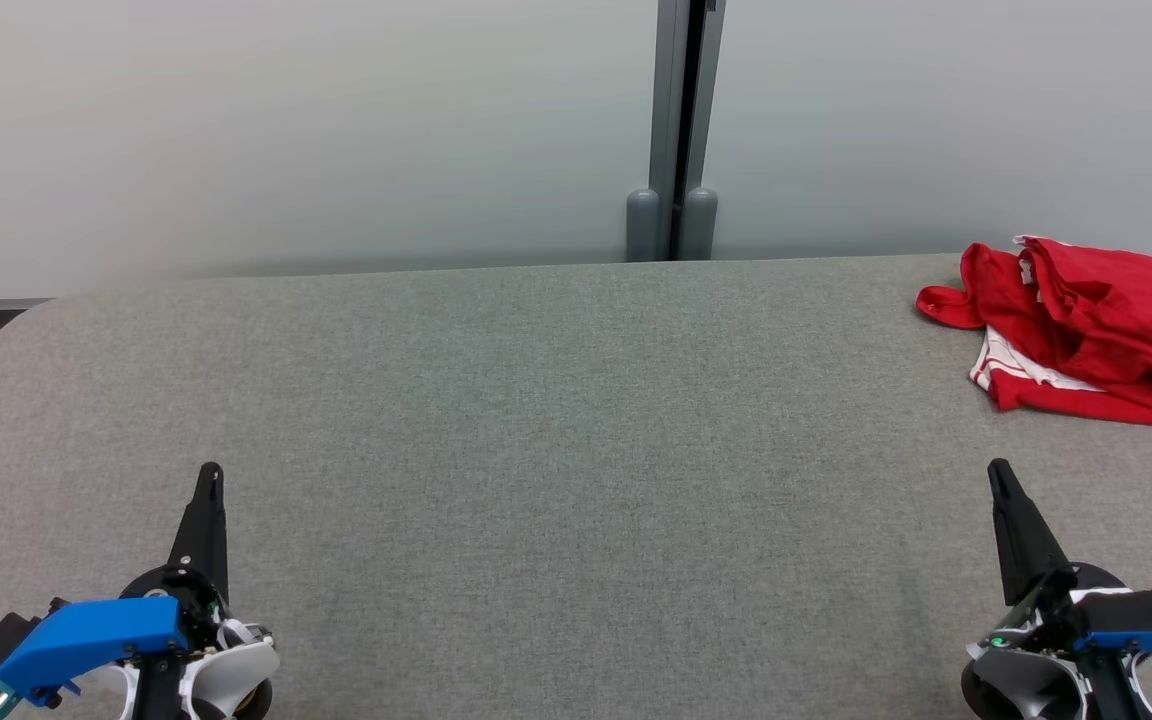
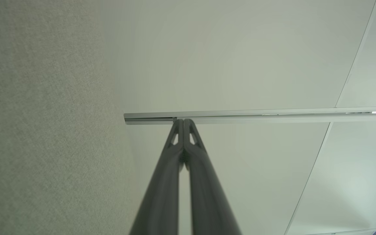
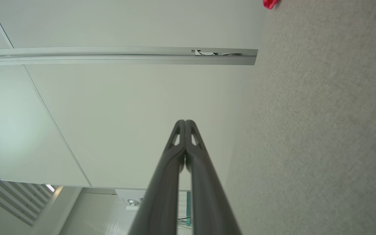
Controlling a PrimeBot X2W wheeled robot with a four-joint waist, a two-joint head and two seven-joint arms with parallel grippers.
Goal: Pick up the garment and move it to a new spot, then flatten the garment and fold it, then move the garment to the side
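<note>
The left gripper (image 1: 208, 478), two long dark fingers on a blue-and-white wrist, hovers at the near left of the grey felt-covered table (image 1: 536, 420). Its fingers are pressed together on nothing, well apart from the work. The right gripper (image 1: 998, 478), at the near right, is likewise closed and empty. The crumpled red cloth garment with white trim (image 1: 1086, 320) lies bunched at the table's far right, beyond the right gripper. The heap stretches roughly crosswise and is cut off by the picture's edge. The right arm is plainly nearer and would likely reach first. No brand, label or writing can be read.
</note>
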